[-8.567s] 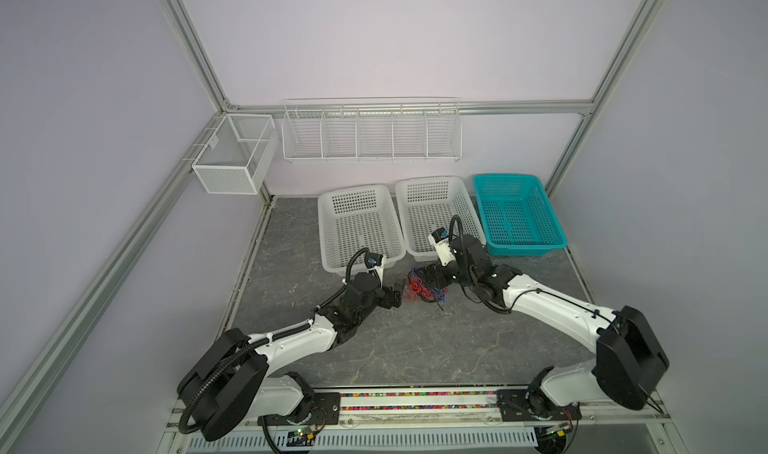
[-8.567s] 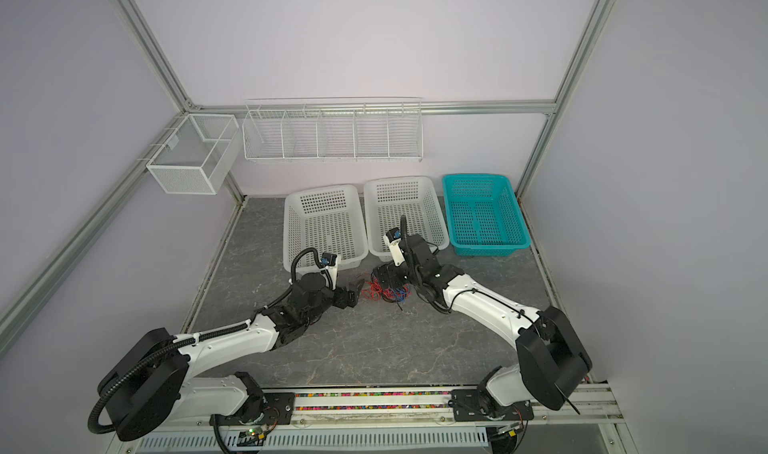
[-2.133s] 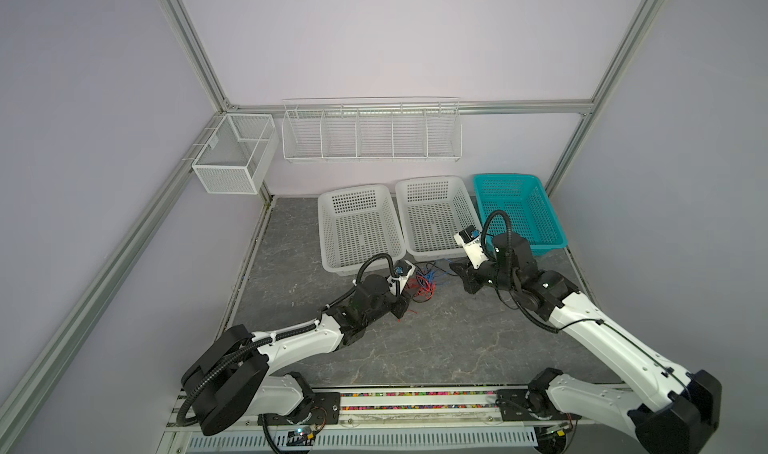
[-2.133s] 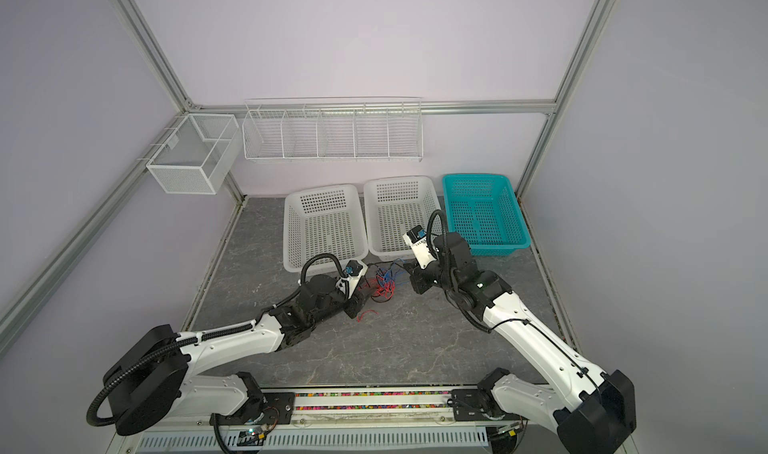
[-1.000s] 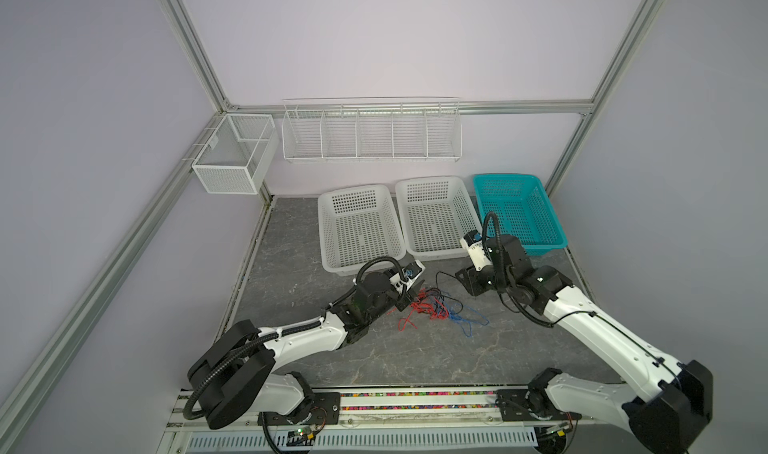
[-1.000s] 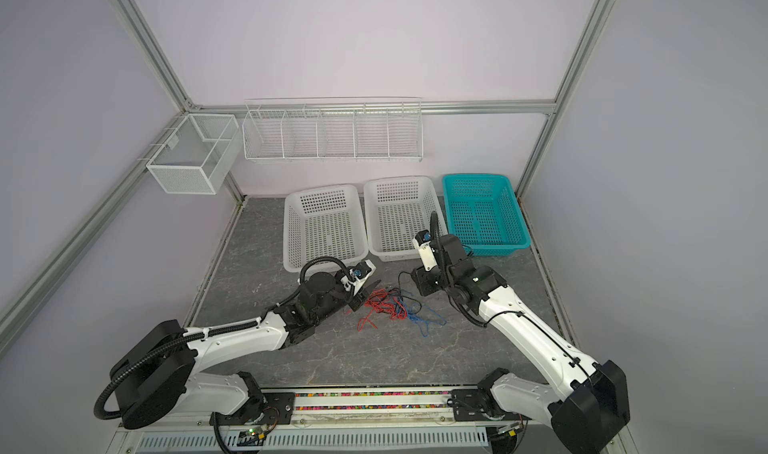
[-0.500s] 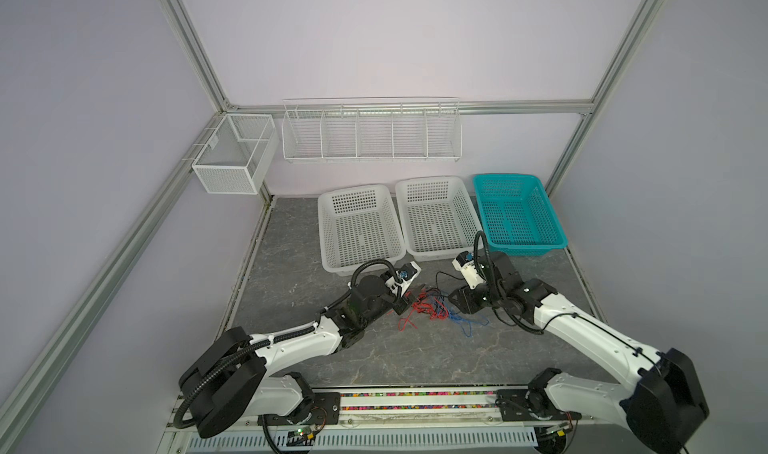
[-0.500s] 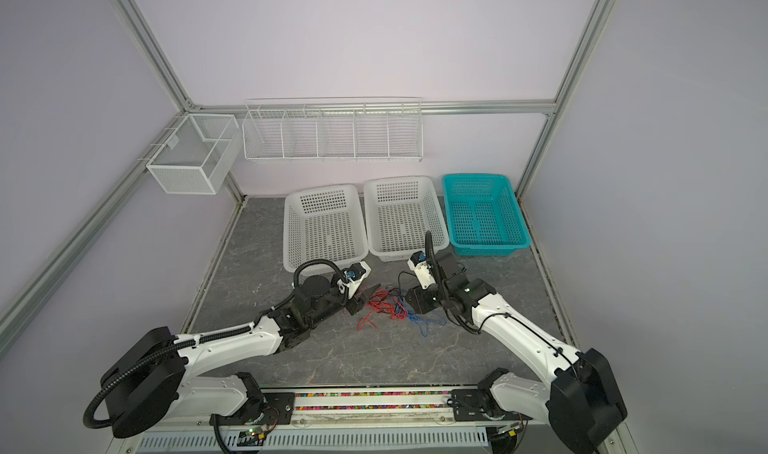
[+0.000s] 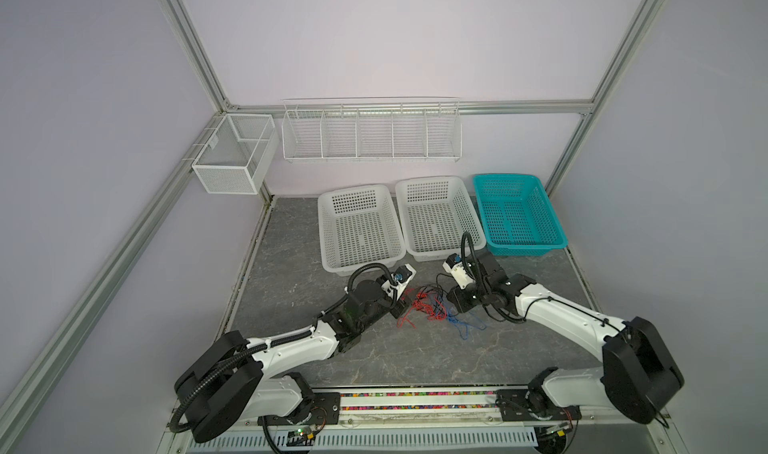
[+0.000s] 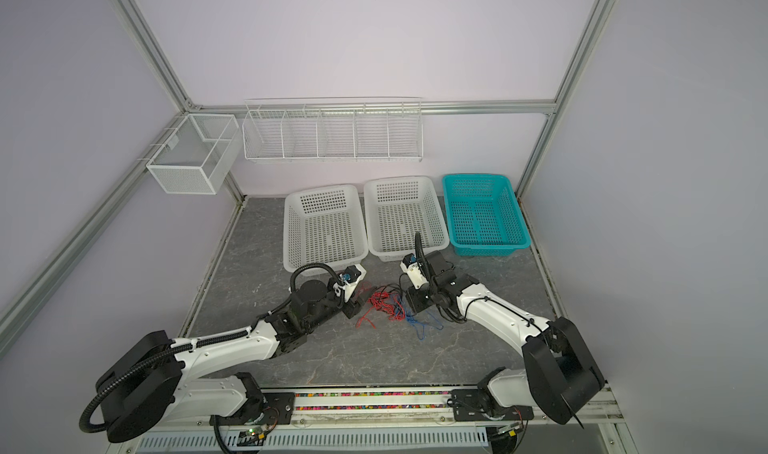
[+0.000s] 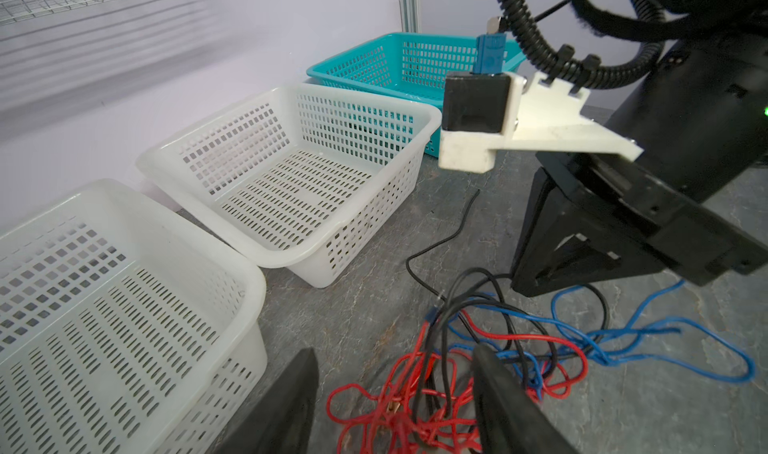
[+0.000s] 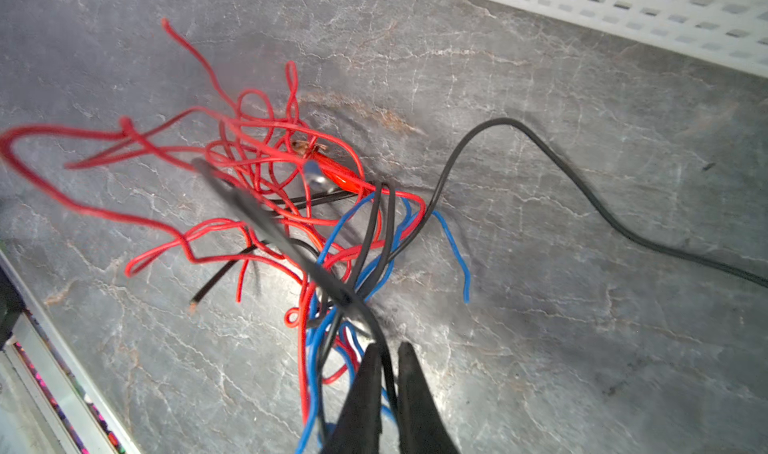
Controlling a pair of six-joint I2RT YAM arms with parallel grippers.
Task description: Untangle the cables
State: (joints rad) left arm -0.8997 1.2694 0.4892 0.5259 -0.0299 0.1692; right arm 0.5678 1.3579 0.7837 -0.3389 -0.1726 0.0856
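Note:
The cables (image 9: 432,308) are thin red, blue and black wires in one loose tangle on the grey table, seen in both top views (image 10: 388,304). My left gripper (image 11: 395,373) stands open at the tangle's left edge, its two fingers above red cable loops (image 11: 415,406) and not pinching them. In a top view it is held up above the table (image 9: 401,306). My right gripper (image 12: 388,356) is shut on a black cable (image 12: 376,327) at the tangle's right edge (image 9: 451,306). Blue loops (image 11: 623,339) trail off past it.
Two white baskets (image 9: 355,189) (image 9: 432,180) and a teal basket (image 9: 507,176) stand in a row just behind the grippers. White wire racks (image 9: 370,131) hang on the back wall. A loose black cable end (image 12: 582,190) runs toward the baskets.
My right gripper has come down to the tangle and shut on a black cable; it was open a second ago. The left gripper has risen a little and partly closed.

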